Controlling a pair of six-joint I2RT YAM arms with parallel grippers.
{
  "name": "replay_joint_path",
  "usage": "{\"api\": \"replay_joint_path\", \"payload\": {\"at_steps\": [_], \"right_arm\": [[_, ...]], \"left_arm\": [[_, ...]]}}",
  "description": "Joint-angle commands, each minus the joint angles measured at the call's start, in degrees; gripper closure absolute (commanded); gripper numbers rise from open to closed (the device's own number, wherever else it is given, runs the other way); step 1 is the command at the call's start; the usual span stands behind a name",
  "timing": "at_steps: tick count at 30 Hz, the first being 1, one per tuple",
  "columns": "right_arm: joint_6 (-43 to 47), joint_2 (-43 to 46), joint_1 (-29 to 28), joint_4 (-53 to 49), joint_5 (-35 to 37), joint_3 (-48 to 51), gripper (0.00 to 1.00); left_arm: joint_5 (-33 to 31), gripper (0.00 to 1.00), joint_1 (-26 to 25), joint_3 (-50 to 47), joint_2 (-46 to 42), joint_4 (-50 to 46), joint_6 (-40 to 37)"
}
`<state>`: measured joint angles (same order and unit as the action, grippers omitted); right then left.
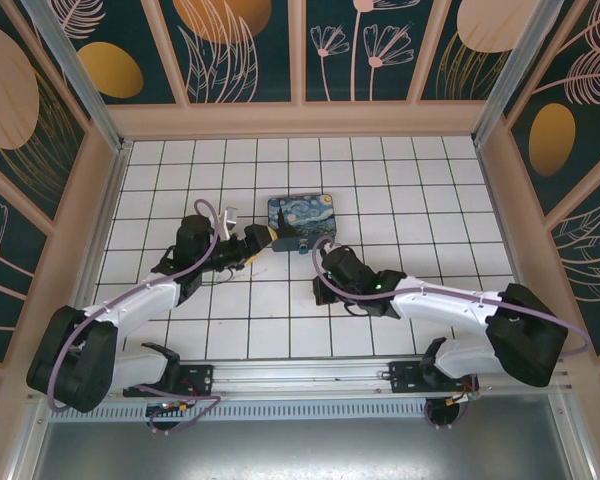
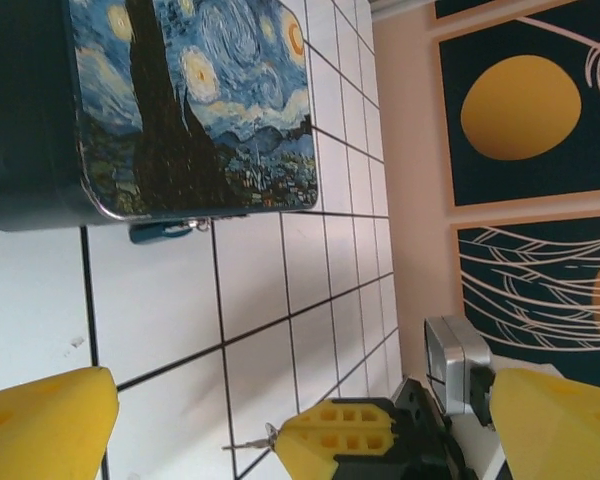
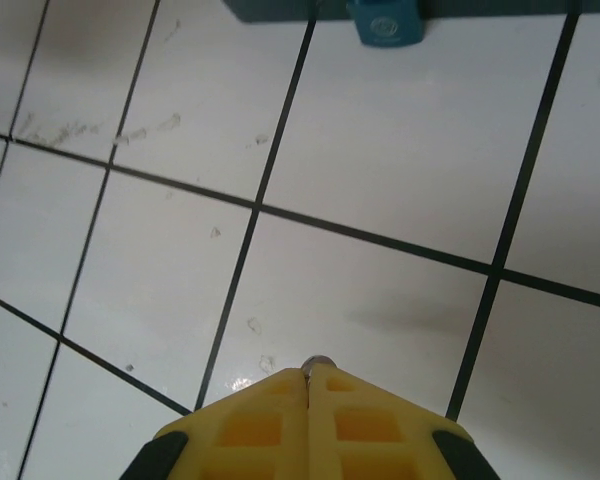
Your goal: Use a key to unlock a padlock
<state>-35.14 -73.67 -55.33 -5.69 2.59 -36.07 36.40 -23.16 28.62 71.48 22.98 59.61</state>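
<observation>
Both arms reach low toward the box; left gripper gapes wide beside it, right gripper is clenched on the key, aimed at the padlock at the box's near edge.

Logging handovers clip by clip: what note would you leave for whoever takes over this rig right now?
Left gripper: open, empty, beside the painted box.
Right gripper: shut on the key, whose tip pokes out past the fingers, over the tiles short of the padlock.
Padlock: at the box's near edge.
Done: key in grip.
Left: bring the key to the padlock, insert it, turn it.
</observation>
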Motion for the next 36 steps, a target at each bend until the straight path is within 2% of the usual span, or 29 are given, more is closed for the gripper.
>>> {"api": "replay_joint_path", "payload": {"at_steps": [1, 10, 16, 24, 36], "right_arm": [[-4.2, 2.5, 0.5, 2.6, 3.7, -2.7, 1.0], [-13.6, 6.6, 2.0, 10.6, 7.7, -5.2, 1.0], [-16.5, 7.3, 3.4, 15.5, 7.5, -6.9, 1.0], [-18.6, 5.4, 3.3, 20.4, 6.5, -8.4, 1.0], [-21.4, 2.3, 3.0, 27.1, 3.9, -7.8, 1.0]], "left_arm": [[3.3, 0.07, -1.0, -1.4, 0.7, 9.7, 7.1], [4.4, 0.22, -2.5, -1.1, 1.0, 18.8, 17.0], [3.6, 0.29, -3.7, -1.2, 2.1, 22.9, 20.6], [3.2, 0.35, -5.2, -1.1, 6.2, 31.1, 25.8], [1.8, 0.37, -5.8, 0.7, 7.2, 32.1, 26.8]]}}
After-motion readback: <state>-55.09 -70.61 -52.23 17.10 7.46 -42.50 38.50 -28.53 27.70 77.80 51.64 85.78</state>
